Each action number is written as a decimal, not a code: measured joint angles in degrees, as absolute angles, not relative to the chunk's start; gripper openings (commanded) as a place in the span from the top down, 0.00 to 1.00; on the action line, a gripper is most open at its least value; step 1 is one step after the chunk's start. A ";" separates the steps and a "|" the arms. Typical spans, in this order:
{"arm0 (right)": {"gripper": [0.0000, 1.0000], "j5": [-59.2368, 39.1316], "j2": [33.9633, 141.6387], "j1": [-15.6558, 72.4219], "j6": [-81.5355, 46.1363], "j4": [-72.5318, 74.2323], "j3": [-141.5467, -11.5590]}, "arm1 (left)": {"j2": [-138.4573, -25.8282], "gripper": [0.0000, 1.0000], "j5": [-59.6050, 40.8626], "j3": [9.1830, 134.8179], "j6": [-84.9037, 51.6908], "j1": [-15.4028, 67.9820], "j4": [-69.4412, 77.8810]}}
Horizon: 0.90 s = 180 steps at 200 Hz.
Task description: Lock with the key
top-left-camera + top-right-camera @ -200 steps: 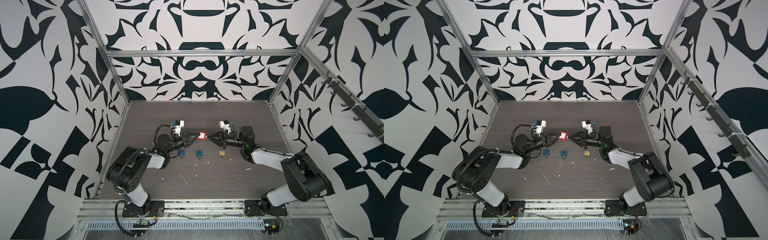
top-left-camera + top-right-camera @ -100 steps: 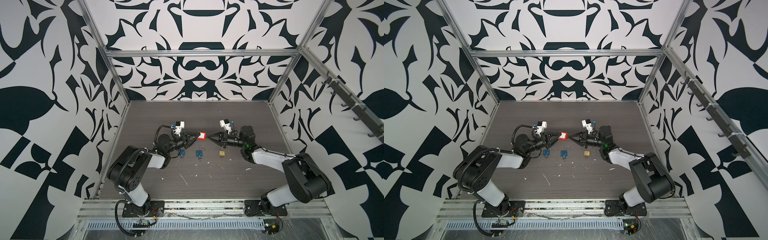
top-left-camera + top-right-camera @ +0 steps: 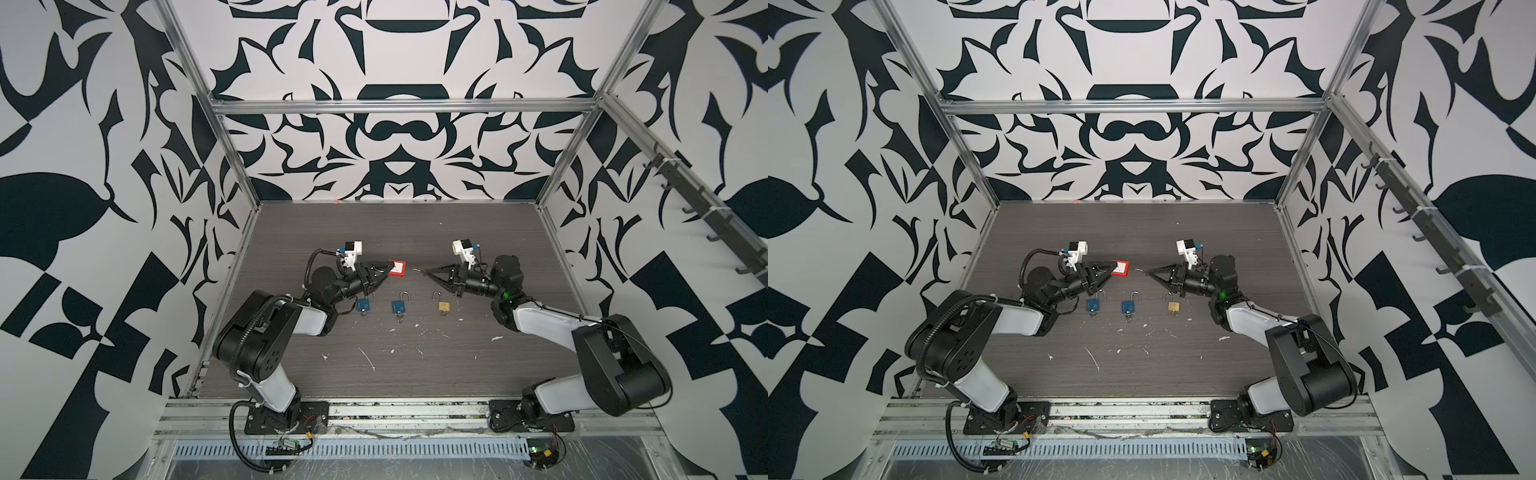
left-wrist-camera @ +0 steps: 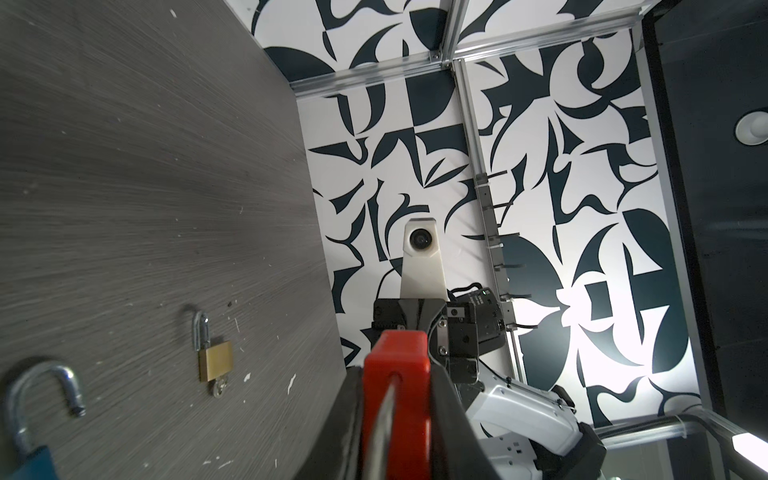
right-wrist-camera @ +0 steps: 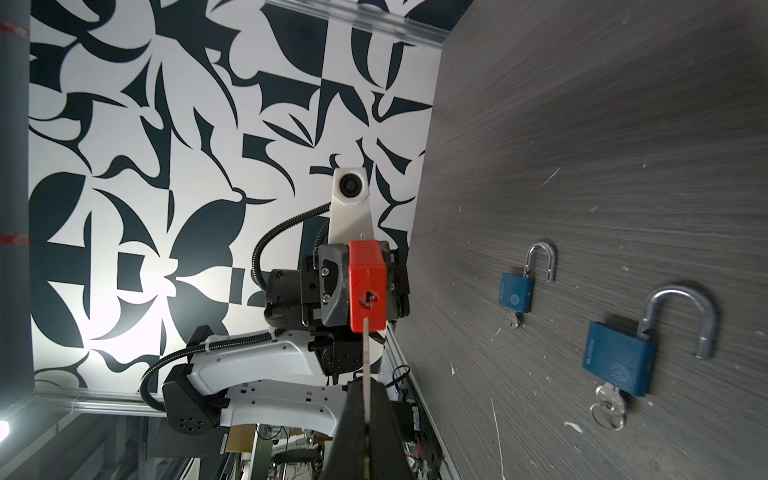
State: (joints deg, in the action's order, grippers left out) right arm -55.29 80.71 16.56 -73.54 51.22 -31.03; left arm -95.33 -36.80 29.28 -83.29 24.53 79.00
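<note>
Right wrist view: we are seeing the right gripper (image 5: 365, 388) pinching the key (image 5: 366, 353) tight and backing it away from the red padlock (image 5: 368, 286). The left gripper (image 3: 390, 268) is clamping that padlock above the middle of the table (image 3: 415, 374). Insertion is looking already done, with the key now drawn out.

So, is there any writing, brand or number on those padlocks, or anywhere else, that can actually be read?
No text here is legible enough to quote.
Red padlock: white label on its face, too small to read.
Middle blue padlock: lettering along its side and a round emblem, both blurred.
Blue padlock by the left arm: the same marks, too small.
Brass padlock: no marking visible.
</note>
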 measured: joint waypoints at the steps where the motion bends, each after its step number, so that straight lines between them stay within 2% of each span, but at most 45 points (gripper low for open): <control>1: 1.00 -55.22 80.51 16.32 -73.52 51.05 -30.96 | -95.33 1.00 -36.77 29.28 -83.22 24.49 79.00; 34: 1.00 -50.72 73.41 10.68 -68.31 37.78 -29.04 | -96.20 1.00 -37.82 29.63 -81.47 24.18 79.09; 62: 1.00 -38.83 65.95 7.55 -59.81 20.32 -28.88 | -101.45 1.00 -40.45 32.64 -80.53 24.34 78.37; 80: 1.00 -32.25 63.75 7.31 -56.49 14.68 -28.51 | -104.86 1.00 -41.78 34.54 -80.23 24.75 77.80; 138: 1.00 -20.21 67.29 6.76 -54.94 13.56 -21.50 | -108.16 1.00 -43.64 36.58 -77.54 26.24 73.45; 180: 1.00 -15.97 67.51 6.72 -55.07 15.81 -19.40 | -107.07 1.00 -42.83 41.47 -69.28 27.99 58.96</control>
